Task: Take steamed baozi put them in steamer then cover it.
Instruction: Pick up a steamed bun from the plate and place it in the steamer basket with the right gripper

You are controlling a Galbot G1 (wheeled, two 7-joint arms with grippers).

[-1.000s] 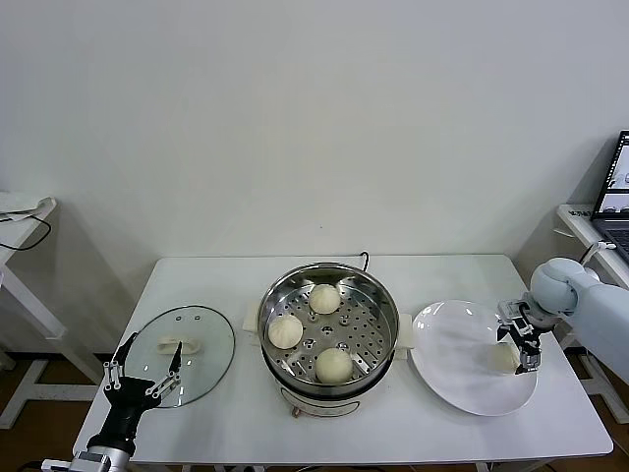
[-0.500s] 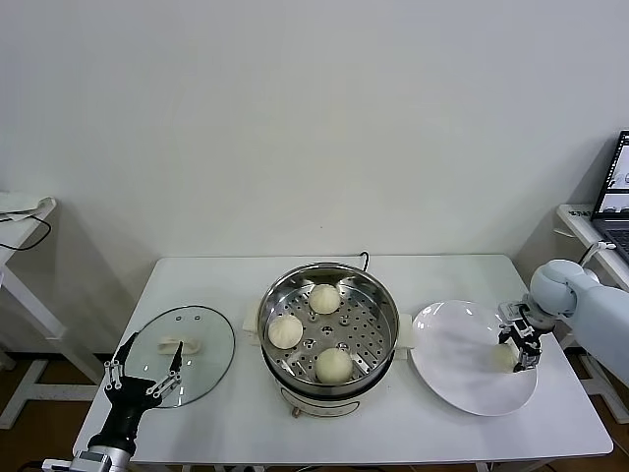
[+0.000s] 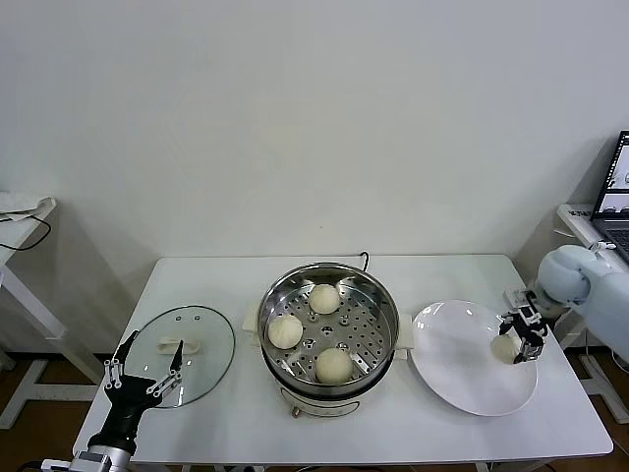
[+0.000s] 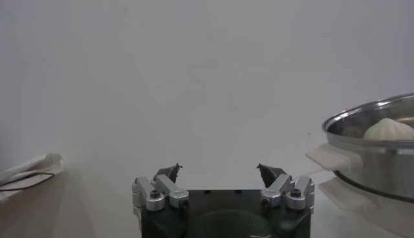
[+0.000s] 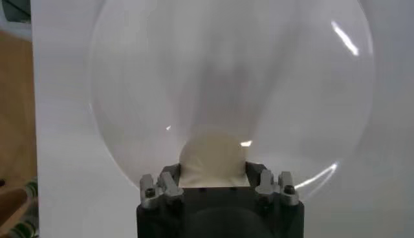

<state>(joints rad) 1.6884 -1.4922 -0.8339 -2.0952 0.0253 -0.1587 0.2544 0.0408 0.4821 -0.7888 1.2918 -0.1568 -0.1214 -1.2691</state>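
The steamer (image 3: 277,295) stands mid-table with three steamed baozi on its tray: one at the back (image 3: 324,298), one on the left (image 3: 285,330), one at the front (image 3: 334,365). My right gripper (image 3: 518,337) is shut on the fourth baozi (image 3: 503,347) just above the right part of the white plate (image 3: 452,354). In the right wrist view the baozi (image 5: 213,152) sits between the jaws of the gripper (image 5: 213,169). The cover (image 3: 201,369) lies flat on the table's left. My left gripper (image 3: 147,379) is open and empty at the cover's front edge. It also shows in the left wrist view (image 4: 220,169).
The steamer's rim (image 4: 362,119) and one baozi (image 4: 388,129) show in the left wrist view. A laptop (image 3: 617,192) sits on a side table at the far right. A cable lies on a side table at the far left (image 3: 20,221).
My right gripper has closed on the baozi. The left arm has not moved.
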